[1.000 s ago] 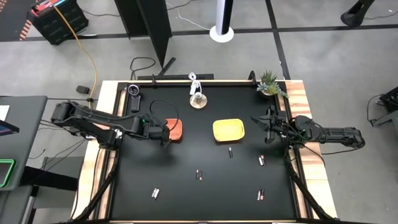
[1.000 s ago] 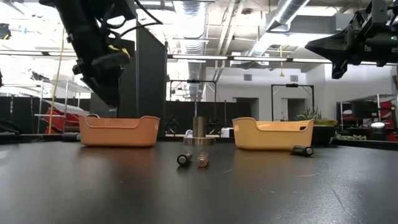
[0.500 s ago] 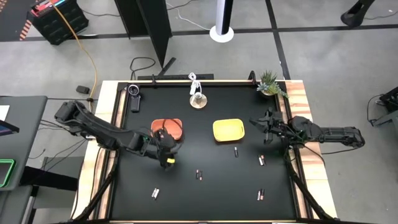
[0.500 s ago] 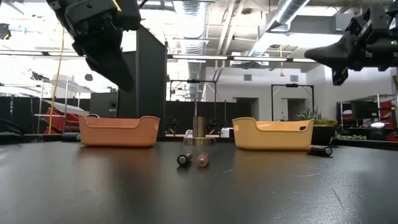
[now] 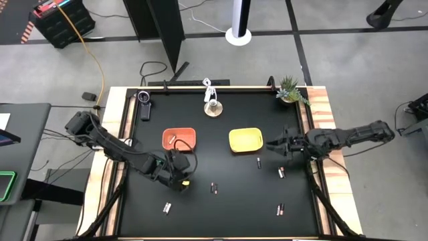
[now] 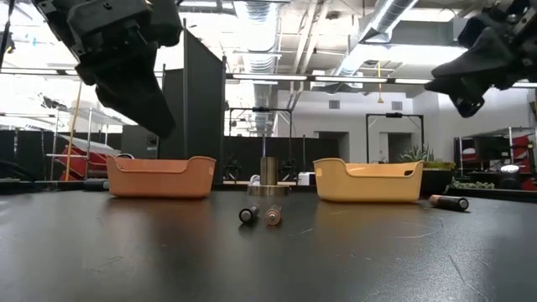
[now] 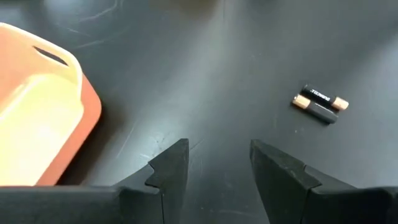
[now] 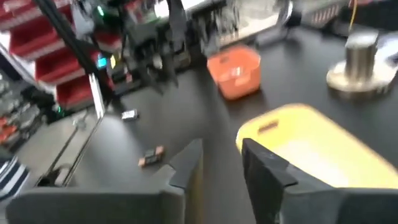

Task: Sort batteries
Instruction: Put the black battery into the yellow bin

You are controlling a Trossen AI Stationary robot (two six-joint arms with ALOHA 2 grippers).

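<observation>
My left gripper (image 5: 180, 182) (image 7: 217, 165) hovers open over bare table, on the near side of the orange tray (image 5: 180, 138) (image 7: 37, 124). Nothing is between its fingers. One light battery (image 5: 170, 140) lies inside that tray. A pair of batteries (image 7: 320, 102) (image 5: 215, 188) lies on the table ahead of the left fingers. My right gripper (image 5: 269, 144) (image 8: 221, 163) hangs open and holds nothing, just right of the yellow tray (image 5: 245, 139) (image 8: 311, 143). Loose batteries lie on the table near it (image 5: 259, 163) (image 5: 281, 172).
More batteries lie toward the near edge (image 5: 166, 208) (image 5: 281, 210). At the far edge stand a round metal-and-wood object with a white cable (image 5: 212, 107), a small plant (image 5: 290, 89) and a dark device (image 5: 144, 98). Between the trays and the near edge, the black table has free room among the scattered batteries.
My left gripper has left the orange tray and gone toward the table's near edge and a little right. My right gripper has swung toward the yellow tray and slightly nearer. One battery near the yellow tray has rolled along the table toward the right edge.
</observation>
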